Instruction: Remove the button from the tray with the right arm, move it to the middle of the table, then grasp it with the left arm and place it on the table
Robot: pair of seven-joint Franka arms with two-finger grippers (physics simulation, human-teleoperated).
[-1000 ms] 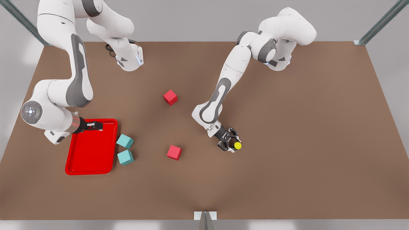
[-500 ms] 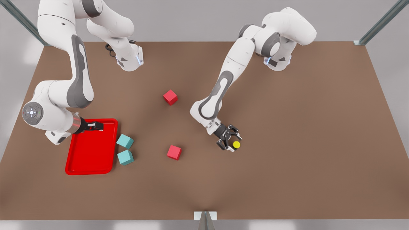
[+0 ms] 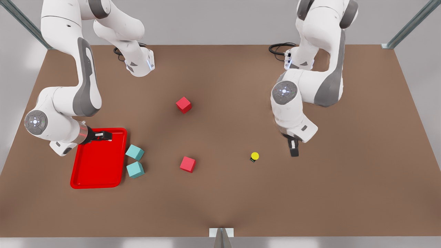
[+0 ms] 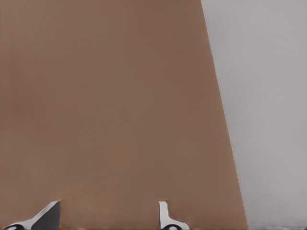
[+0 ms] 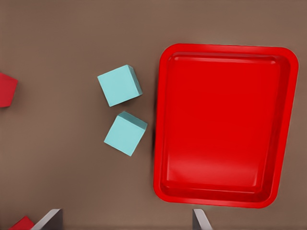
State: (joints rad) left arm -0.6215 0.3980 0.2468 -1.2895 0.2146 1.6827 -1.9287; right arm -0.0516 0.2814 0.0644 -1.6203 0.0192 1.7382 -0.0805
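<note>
While left gripper (image 3: 293,150) is clear of button (image 3: 254,156), right gripper (image 3: 102,135) seemingly overhangs tray (image 3: 100,167) beside cubes (image 3: 134,152).

No text, label, brand, number or sign can be read anywhere in these views. The plain matte brown tabletop (image 3: 220,199) is unmarked, as are the shallow bright red rectangular tray (image 3: 98,184) and the white jointed arms; the round lit marks on the grey joint caps carry no legible characters.
</note>
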